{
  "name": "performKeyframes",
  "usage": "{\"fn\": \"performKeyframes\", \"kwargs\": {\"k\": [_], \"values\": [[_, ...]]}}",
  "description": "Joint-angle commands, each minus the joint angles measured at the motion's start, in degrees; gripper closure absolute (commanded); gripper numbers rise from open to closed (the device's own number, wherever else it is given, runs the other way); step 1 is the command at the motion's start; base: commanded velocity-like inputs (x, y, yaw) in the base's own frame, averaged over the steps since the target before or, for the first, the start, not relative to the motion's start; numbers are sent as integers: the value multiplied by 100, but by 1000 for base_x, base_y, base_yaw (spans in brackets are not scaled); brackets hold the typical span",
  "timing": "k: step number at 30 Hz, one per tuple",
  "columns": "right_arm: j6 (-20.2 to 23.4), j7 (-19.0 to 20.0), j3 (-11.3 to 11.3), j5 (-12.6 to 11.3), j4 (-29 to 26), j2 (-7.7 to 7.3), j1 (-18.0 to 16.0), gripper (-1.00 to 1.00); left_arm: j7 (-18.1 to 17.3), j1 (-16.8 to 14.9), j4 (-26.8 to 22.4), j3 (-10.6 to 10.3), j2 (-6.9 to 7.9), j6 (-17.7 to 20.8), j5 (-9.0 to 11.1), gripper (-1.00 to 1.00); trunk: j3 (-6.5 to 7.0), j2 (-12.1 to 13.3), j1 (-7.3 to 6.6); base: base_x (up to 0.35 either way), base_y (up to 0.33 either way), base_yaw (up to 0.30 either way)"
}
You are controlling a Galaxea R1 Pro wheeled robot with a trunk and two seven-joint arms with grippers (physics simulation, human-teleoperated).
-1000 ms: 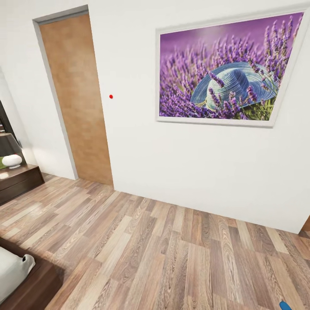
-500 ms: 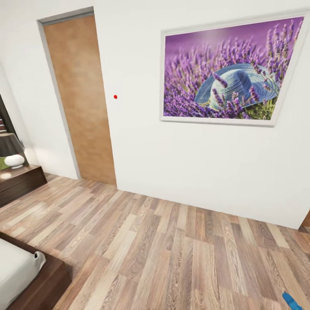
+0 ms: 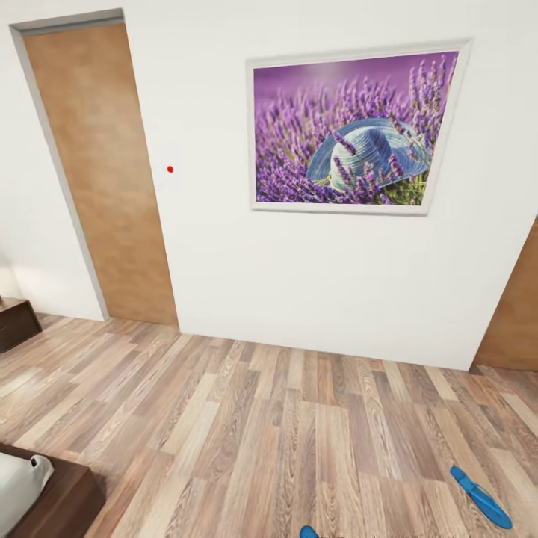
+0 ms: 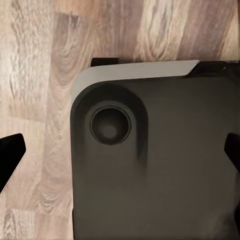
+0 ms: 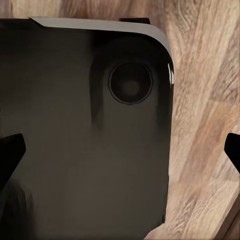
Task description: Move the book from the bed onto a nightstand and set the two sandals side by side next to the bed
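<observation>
One bright blue sandal [image 3: 482, 497] lies flat on the wood-plank floor at the lower right. The tip of a second blue sandal [image 3: 308, 532] peeks in at the bottom edge. The corner of the bed [image 3: 63, 497], dark frame with pale grey mattress [image 3: 16, 480], sits at the lower left. A dark nightstand [image 3: 15, 323] shows at the left edge. The book is out of view. My left gripper [image 4: 120, 152] and right gripper [image 5: 120, 150] both hang open over my own dark base and the floor, nothing between their fingers.
A white wall stands ahead with a brown door [image 3: 101, 179] on the left, a lavender painting [image 3: 351, 131] in the middle and another brown door [image 3: 515, 314] at the right edge. Bare plank floor [image 3: 261, 426] stretches between the bed and the sandals.
The head view has swung to the right: the nightstand and bed corner slid toward the left edge, the blue sandal came fully into view and a second sandal's tip appeared.
</observation>
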Motion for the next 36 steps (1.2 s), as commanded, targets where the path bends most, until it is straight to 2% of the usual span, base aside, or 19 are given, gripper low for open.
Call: {"fn": "performKeyframes", "kwargs": {"k": [1,17,22,27,30,31,32,34,35,36], "values": [[-18,-5,-2,-4,7,1,-4,-100,2,4,-9,1,-1,-9,0,-100,-2,-3,0,-11,9,-279],[-34,-5,-2,-4,7,-2,-4,-100,-7,4,-14,3,-7,-11,3,-100,34,-3,0,-2,1,-278],[-36,-5,-9,-4,-1,-6,-4,-100,-7,4,-54,-2,-7,-11,2,-100,36,-3,0,0,0,-59],[-34,5,0,37,-180,-7,-4,-100,-14,-18,-743,-8,-71,126,-10,-100,36,-3,0,0,0,-4],[43,0,9,64,-561,-8,-4,-100,-13,-126,-1266,-11,-154,661,-14,-100,36,-3,0,0,0,-1],[157,-5,11,71,-804,-8,-12,-100,-3,-234,-1486,-12,-188,1132,-31,-100,36,-3,0,0,0,0],[248,-10,12,74,-928,-8,-21,-100,1,-304,-1580,-12,-203,1381,-39,-100,36,-3,0,0,0,0],[633,-53,18,78,-1309,-8,-101,-100,8,-481,-1743,-14,-223,1866,-46,-100,36,-3,0,0,0,0],[787,-77,19,79,-1427,-8,-150,-100,14,-711,-1861,-14,-234,2231,-42,-100,36,-3,0,0,0,0],[940,-103,20,82,-1535,-8,-209,-100,17,-838,-1903,-14,-238,2367,-37,-100,36,-3,0,0,0,0]]}}
